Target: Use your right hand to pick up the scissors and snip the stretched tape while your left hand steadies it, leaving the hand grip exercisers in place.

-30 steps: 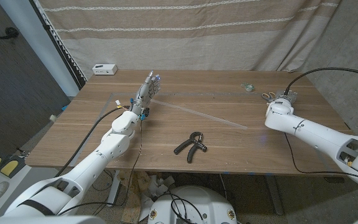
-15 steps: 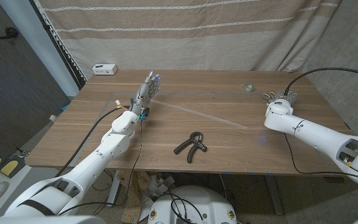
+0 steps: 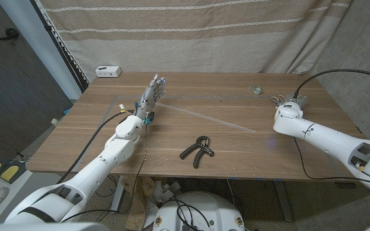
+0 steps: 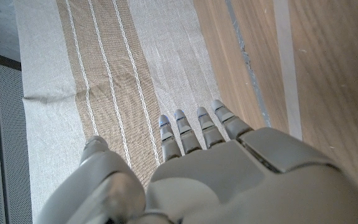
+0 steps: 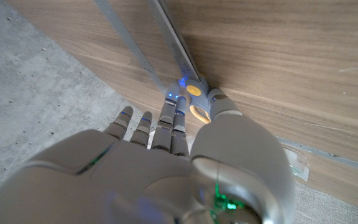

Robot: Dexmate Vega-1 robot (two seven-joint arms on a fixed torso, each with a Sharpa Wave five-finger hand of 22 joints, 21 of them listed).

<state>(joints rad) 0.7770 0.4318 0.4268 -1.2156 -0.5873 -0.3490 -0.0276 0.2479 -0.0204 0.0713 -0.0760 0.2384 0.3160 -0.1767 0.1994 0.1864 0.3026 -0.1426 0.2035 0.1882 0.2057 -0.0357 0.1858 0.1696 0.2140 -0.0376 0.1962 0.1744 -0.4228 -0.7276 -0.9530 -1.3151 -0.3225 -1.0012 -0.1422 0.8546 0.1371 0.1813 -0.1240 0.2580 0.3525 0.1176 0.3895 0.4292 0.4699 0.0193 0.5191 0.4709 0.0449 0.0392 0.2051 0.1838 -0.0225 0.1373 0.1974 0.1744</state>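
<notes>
my right hand [image 3: 294,102] reaches the scissors [image 3: 277,99] at the table's far right, grasp unclear; my left hand [image 3: 154,90], fingers straight, is held clear of the uncut tape [image 3: 211,118]; exerciser [image 3: 197,149] untouched.

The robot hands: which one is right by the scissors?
The right hand. The scissors lie just beside its fingers, at the table's far right. The left hand is far across, by the tape.

Scissors [image 5: 191,102]: largely covered by the right hand [image 5: 166,162]; grip undeterminable. Scissors in the head view [image 3: 277,99]: small, but handles visible. Left hand [image 4: 210,174]: within the frame in the head view; palm side hidden.
</notes>
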